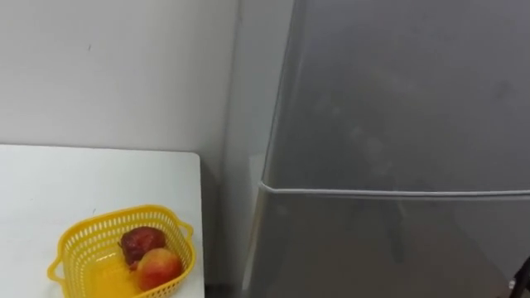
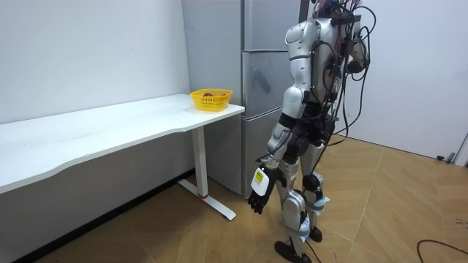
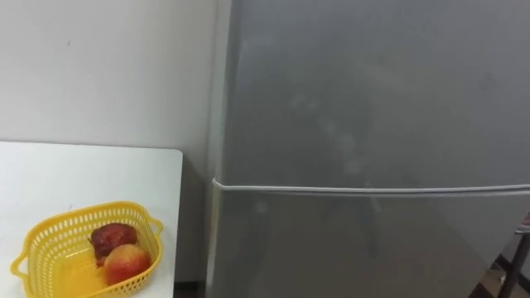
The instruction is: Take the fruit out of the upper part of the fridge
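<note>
At the lower left of the eye views a yellow basket (image 1: pixel 122 252) sits near the right end of a white table (image 1: pixel 99 178). It holds two pieces of fruit, a dark red one (image 1: pixel 142 242) touching a paler orange-red one (image 1: pixel 158 268). Whether either came out of the fridge cannot be told from how they lie.

To the right, filling the centre and right of the eye views, stands the grey fridge (image 1: pixel 397 124). All three of its doors are closed. The seam between upper and middle door (image 1: pixel 389 193) runs level across the frame, so the upper door lies directly ahead of the head camera and above that seam. No handle can be made out on the door face.

In the room view the robot stands upright facing the fridge, just to the right of the table's end. The left hand (image 2: pixel 260 192) hangs low by the thigh, well below the upper door, its fingers straight and pointing down, holding nothing. The right hand is behind the body there, and its state cannot be told.

Judgement: the scene fits both a closed fridge awaiting opening and a retrieval ended with fruit in the basket.
</note>
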